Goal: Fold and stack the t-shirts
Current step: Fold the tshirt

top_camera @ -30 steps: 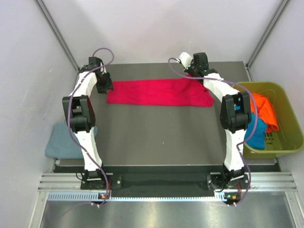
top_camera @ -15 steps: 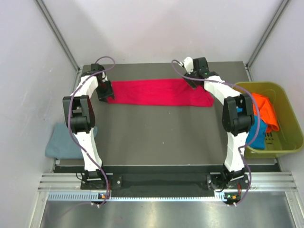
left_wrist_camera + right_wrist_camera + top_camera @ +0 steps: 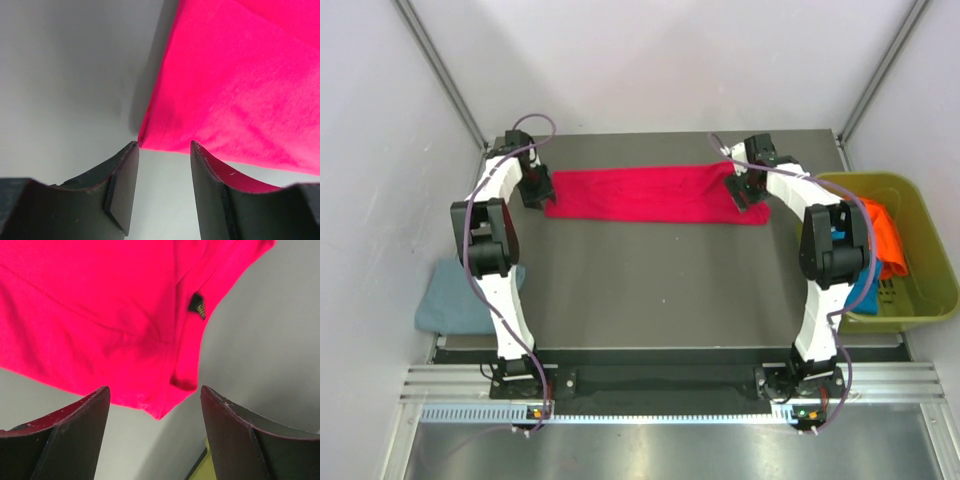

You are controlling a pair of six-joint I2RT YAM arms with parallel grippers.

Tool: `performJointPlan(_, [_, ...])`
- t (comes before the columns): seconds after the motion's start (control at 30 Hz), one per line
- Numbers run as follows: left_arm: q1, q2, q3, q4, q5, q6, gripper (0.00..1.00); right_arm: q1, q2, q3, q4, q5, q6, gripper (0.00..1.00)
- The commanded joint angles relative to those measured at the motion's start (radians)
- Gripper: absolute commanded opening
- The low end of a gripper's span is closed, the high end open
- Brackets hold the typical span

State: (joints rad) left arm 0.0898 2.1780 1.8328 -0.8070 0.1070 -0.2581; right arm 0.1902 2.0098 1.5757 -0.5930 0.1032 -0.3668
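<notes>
Top view: a crimson red t-shirt [image 3: 650, 195], folded into a long band, lies across the far part of the desk [image 3: 660, 280]. The left end effector [image 3: 538, 192] sits at its left end, the right end effector [image 3: 745, 192] at its right end.

Left wrist view: fingers apart and empty, the shirt's corner just beyond the tips.

Right wrist view: fingers wide apart, the shirt's corner lying between them.
</notes>
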Motion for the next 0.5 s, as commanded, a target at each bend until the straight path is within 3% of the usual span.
performJointPlan(0.0, [-0.001, 0.026, 0.049, 0.025, -0.012, 0.014, 0.5, -0.005, -0.013, 0.003, -0.016, 0.007, 0.034, 0.73])
performJointPlan(0.13, [-0.004, 0.052, 0.048, 0.022, -0.017, 0.026, 0.48, -0.005, 0.018, 0.017, -0.022, 0.015, 0.04, 0.73])
performJointPlan(0.27, [-0.004, 0.059, 0.034, 0.016, -0.023, 0.033, 0.34, -0.005, 0.046, 0.03, -0.021, 0.036, 0.039, 0.7])
performJointPlan(0.4, [-0.004, 0.055, 0.023, 0.014, -0.032, 0.036, 0.1, -0.006, 0.082, 0.043, -0.034, 0.052, 0.043, 0.66])
performJointPlan(0.47, [-0.004, 0.051, 0.019, 0.012, -0.033, 0.037, 0.06, -0.006, 0.092, 0.043, -0.045, 0.061, 0.045, 0.62])
